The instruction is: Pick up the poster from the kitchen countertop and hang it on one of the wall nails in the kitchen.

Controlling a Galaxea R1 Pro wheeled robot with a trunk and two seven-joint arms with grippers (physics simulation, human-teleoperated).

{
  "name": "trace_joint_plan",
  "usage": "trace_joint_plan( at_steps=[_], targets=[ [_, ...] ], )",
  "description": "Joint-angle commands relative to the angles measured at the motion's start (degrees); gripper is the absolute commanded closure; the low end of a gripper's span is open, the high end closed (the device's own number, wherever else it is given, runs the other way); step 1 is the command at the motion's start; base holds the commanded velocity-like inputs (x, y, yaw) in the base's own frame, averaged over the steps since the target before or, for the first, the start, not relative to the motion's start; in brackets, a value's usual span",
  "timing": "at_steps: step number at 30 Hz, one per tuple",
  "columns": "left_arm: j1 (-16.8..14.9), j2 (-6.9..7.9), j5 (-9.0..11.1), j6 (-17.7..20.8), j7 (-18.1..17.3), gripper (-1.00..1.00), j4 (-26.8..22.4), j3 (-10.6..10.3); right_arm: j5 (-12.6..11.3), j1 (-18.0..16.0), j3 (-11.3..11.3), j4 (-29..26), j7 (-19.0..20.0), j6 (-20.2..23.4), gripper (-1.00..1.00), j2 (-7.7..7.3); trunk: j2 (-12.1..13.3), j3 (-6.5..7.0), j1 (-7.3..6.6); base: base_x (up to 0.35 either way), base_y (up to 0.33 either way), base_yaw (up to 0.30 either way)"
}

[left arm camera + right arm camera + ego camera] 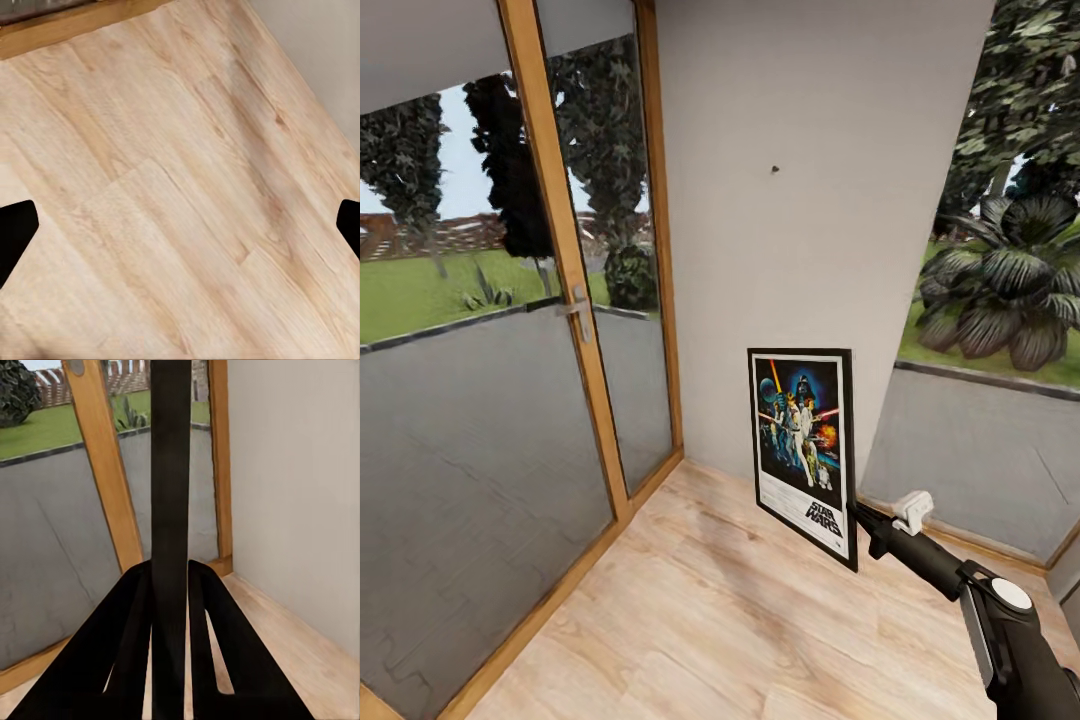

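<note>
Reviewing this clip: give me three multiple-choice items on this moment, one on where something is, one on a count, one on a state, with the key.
1. Where is the nail relative to the poster?
A. Higher on the wall
B. Below it, by the floor
C. On the glass door

2. How many nails show on the grey wall in the head view?
A. One
B. Three
C. Five

3. What is the right pincer doing?
A. Hanging open over the floor
B. Shut on the poster's edge
C. Pressing the door handle

Key: 1 A, the dark dot sits well above the frame. 2 A, a single dot shows. 3 B, the right wrist view shows the fingers closed around the thin black frame.
</note>
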Motion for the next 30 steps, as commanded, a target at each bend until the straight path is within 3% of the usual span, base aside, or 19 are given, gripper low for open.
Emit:
trace_joint_plan(
  at_steps=[1,30],
  targets=[
    [-0.05,0.03,0.33,-0.25,-0.10,-1.00,-0.05,-0.52,0.27,-0.08,-0.16,-0.09,0.53,0.29,1.00,0.04,-0.13,-0.13,0.06,0.218,0.307,-0.090],
    [-0.03,0.02,0.04,-0.33,-0.19,-1.00,-0.15,-0.46,0.27,-0.08,-0.16,-0.08,0.53,0.29,1.00,0.04,-0.13,0.53,0.06,0.219,0.306,-0.288]
  ],
)
